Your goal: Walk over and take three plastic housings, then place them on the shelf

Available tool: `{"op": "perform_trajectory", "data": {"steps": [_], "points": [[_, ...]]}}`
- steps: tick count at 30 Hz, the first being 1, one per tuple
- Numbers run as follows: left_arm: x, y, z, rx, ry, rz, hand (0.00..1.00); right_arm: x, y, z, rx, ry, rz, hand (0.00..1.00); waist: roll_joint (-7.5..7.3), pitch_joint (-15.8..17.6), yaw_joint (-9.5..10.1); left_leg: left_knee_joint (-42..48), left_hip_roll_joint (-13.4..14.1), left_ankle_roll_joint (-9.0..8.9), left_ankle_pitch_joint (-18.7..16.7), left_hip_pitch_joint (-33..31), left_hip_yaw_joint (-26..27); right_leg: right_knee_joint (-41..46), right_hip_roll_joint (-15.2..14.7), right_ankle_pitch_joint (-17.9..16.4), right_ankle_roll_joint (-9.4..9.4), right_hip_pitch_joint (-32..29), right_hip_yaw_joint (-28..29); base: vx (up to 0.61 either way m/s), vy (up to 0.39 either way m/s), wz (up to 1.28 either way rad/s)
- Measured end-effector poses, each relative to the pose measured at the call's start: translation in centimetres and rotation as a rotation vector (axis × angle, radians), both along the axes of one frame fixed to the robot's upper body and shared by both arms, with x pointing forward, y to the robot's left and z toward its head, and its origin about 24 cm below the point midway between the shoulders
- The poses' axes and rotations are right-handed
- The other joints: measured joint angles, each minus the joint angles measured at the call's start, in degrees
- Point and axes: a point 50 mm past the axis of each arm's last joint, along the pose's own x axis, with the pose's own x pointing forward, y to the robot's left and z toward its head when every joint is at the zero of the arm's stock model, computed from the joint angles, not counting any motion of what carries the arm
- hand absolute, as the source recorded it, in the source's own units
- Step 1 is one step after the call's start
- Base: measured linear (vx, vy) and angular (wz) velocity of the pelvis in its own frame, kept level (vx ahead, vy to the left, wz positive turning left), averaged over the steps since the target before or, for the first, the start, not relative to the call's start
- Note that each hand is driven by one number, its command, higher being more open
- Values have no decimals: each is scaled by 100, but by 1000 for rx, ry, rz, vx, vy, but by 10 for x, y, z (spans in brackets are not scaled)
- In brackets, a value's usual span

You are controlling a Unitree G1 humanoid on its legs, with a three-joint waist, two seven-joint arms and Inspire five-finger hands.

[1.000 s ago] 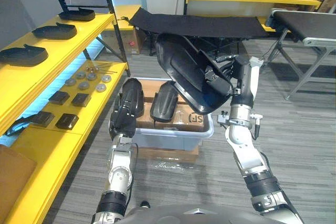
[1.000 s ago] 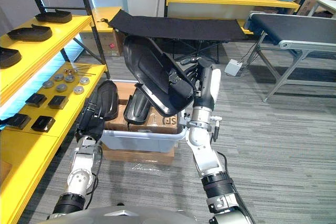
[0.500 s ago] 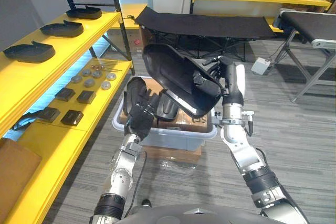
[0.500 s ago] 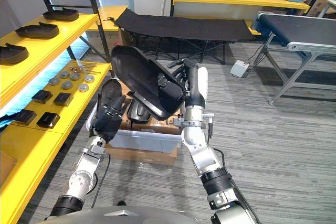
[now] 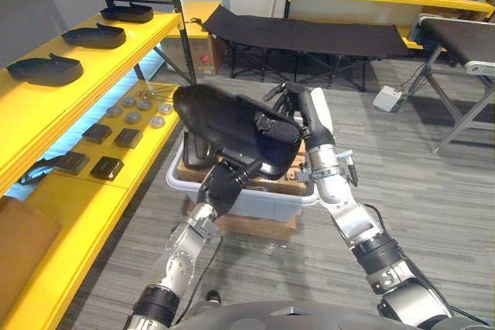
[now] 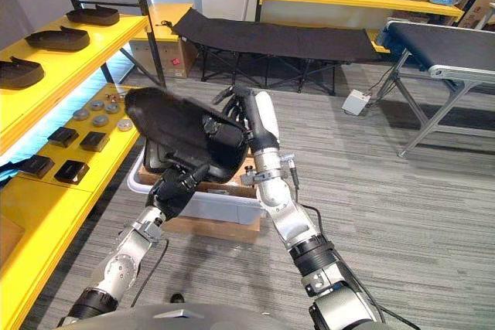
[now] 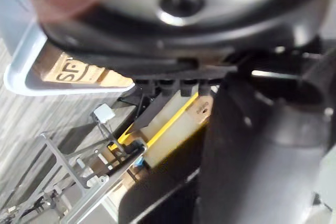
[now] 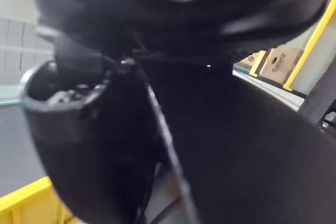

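Observation:
A big black plastic housing hangs nearly flat above the pale bin. My right hand is shut on its right edge, fingers curled over the rim. My left hand reaches up from below and meets the housing's underside. In the bin, beneath the held piece, another dark housing shows in part. Three more black housings lie in a row on the yellow shelf's top board at the left.
The bin rests on a flat cardboard box on the grey carpet. The lower yellow shelf board carries small dark blocks and metal discs. A black cot stands behind, and a conveyor at the right.
The right hand has swung the housing down from steeply tilted to nearly flat and over to the left. The left hand has come in under it. The view has shifted as well.

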Motion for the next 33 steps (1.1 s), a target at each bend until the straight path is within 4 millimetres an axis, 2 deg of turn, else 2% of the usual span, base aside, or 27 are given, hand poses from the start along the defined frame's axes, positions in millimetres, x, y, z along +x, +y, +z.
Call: {"op": "perform_trajectory", "data": {"steps": [5,9,10,14,16,27,28,33], "points": [[2,2,4,-74,14,57,100,-11,5,-11,28,23,38,0,0,0,14,-15,-6,-5,-4,-8,37,49,-14,-47,-70,-70,-12,-8,2,0],[7,3,16,-124,5,160,100,-20,6,-23,38,64,50,0,-1,1,-11,-16,-2,-6,-4,-6,32,105,-18,-74,-104,-96,-15,0,0,0],[8,5,21,-144,3,200,0,-23,7,-26,39,76,51,0,-1,1,-24,-16,0,-8,-6,-6,34,105,-18,-78,-109,-97,-18,0,0,0],[13,17,33,-252,12,379,0,-35,15,-40,43,134,82,0,-2,1,-60,-16,17,-15,-10,-8,55,106,-10,-87,-122,-127,-10,-9,-1,-5],[13,17,32,-254,34,399,0,-38,18,-42,42,144,93,0,-3,1,-57,-16,19,-15,-11,-9,55,106,-8,-87,-122,-130,-10,0,0,0],[13,11,32,-159,21,372,0,-42,21,-46,65,154,75,0,-68,-35,-73,-11,18,-15,-10,-5,49,117,-8,-87,-121,-130,-9,0,0,0],[13,11,32,-147,17,372,0,-44,22,-47,67,156,76,100,-68,-35,-78,-11,18,-15,-10,-3,51,118,-8,-87,-121,-130,-6,0,0,0],[13,12,31,-125,13,371,0,-46,23,-47,73,154,79,100,-68,-35,-73,-12,18,-15,-10,-3,48,125,-9,-87,-122,-131,-6,0,0,0]]}}
